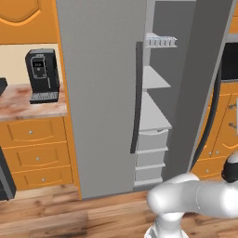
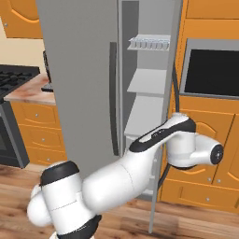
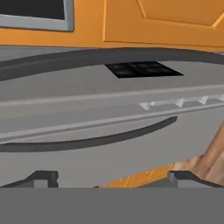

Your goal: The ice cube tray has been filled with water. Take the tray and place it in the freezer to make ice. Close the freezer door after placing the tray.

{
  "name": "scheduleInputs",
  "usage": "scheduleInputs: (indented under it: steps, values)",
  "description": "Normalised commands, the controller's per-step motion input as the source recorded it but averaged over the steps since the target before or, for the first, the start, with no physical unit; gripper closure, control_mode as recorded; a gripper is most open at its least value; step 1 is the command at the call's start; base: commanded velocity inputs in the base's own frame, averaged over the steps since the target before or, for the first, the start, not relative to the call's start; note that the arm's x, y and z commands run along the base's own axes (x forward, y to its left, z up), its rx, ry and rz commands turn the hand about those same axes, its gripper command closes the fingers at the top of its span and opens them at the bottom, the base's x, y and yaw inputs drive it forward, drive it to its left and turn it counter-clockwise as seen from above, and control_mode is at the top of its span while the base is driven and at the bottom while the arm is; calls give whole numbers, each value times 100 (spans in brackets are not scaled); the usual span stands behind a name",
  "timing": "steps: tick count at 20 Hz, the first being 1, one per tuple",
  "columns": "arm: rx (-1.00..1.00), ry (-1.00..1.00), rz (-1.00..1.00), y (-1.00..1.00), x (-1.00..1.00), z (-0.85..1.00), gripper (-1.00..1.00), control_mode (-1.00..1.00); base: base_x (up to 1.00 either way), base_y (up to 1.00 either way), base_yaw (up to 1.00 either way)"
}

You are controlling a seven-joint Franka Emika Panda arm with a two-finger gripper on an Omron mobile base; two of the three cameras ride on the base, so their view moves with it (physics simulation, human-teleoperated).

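Ice cube tray (image 2: 149, 43) on top freezer (image 1: 100, 97) shelf, upright, inside. Freezer door (image 2: 164, 116) ajar, edge-on beside wall oven (image 2: 210, 70). Gripper (image 3: 111, 177) wide open, nothing held, near door's dark handle (image 3: 96, 57). Coffee machine (image 1: 42, 74) on counter (image 1: 28, 106) to left.

The freezer door (image 2: 164, 121) stands swung out, seen almost edge-on, leaving a tall narrow gap into the freezer (image 1: 155, 116); the shut left-hand panel (image 1: 100, 93) with its dark handle (image 1: 137, 97) walls that gap on one side; pale shelves (image 1: 153, 79) cut the inside into low slots, and the ice cube tray (image 2: 149, 43) fills the top one; drawers (image 1: 151, 158) block the bottom; the orange cabinets (image 2: 210, 140) and a dark oven window (image 2: 212, 72) crowd close behind the open door.
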Motion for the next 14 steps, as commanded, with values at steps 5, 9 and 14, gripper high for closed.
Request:
scheduleInputs:
  steps: [5,9,14]
  values:
    - [1,0,20,-2,64,-46,-100,-100,0,0,0]
    - [0,0,12,-31,21,-16,-100,-100,0,0,0]
    - [0,0,7,-27,17,-13,-100,-100,0,0,0]
